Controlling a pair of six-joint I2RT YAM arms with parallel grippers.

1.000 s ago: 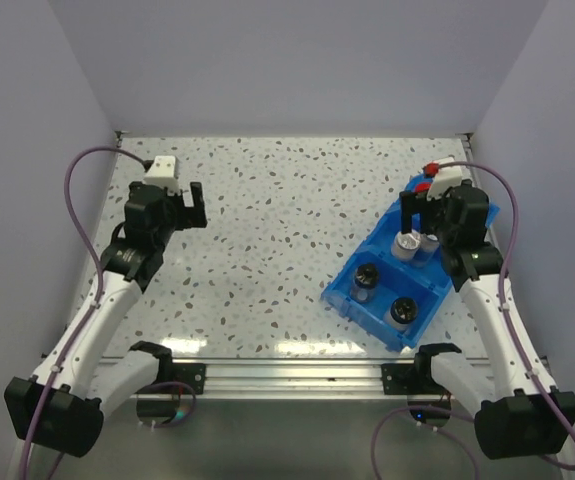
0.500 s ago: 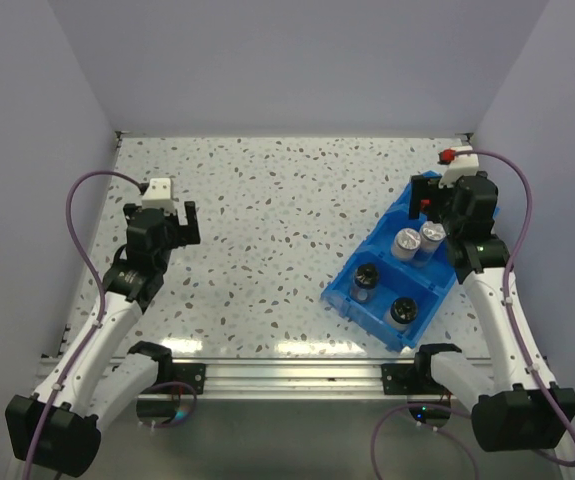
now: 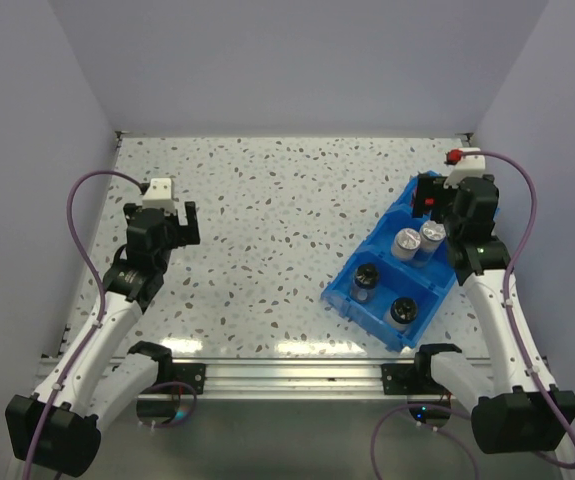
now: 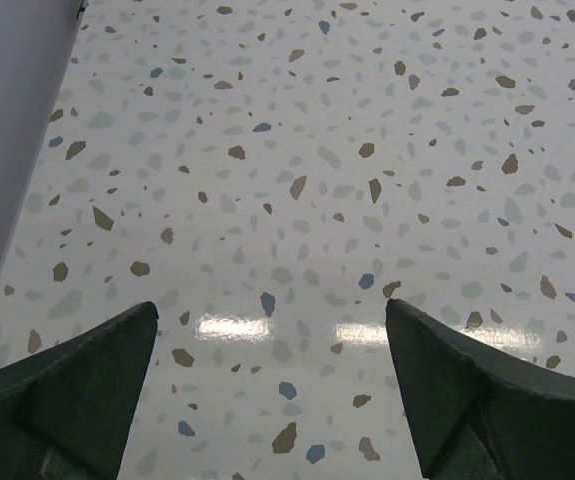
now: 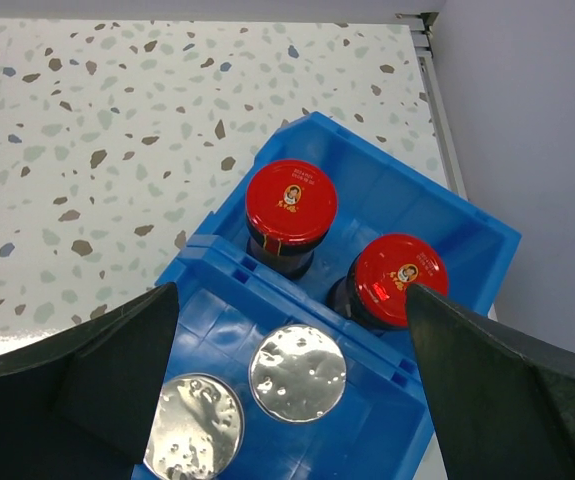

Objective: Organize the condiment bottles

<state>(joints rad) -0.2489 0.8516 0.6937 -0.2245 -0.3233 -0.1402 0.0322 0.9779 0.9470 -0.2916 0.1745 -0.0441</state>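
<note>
Found all six condiment bottles [image 3: 407, 241] standing upright inside the blue bin [image 3: 339, 292], which sat askew on the right side of the speckled tabletop [image 3: 267, 220]. Saw the two red-capped jars [image 5: 291, 203] side by side in the far compartment, close to the tabletop's back right corner. Saw the two silver-capped jars [image 5: 298, 372] just beside each other in the next compartment, across a blue divider from the red pair. Spotted the two black-lidded jars [image 3: 366, 276] at the bin's near end, a little apart from each other.

Noted the right fingers [image 3: 426, 192] spread wide and gripping nothing, hovering above the far end of the bin, with the red caps showing between them in the wrist view. Noted the left fingers [image 3: 191, 220] likewise spread wide and empty, held over bare tabletop on the left side, well apart from the bin and from every jar.
</note>
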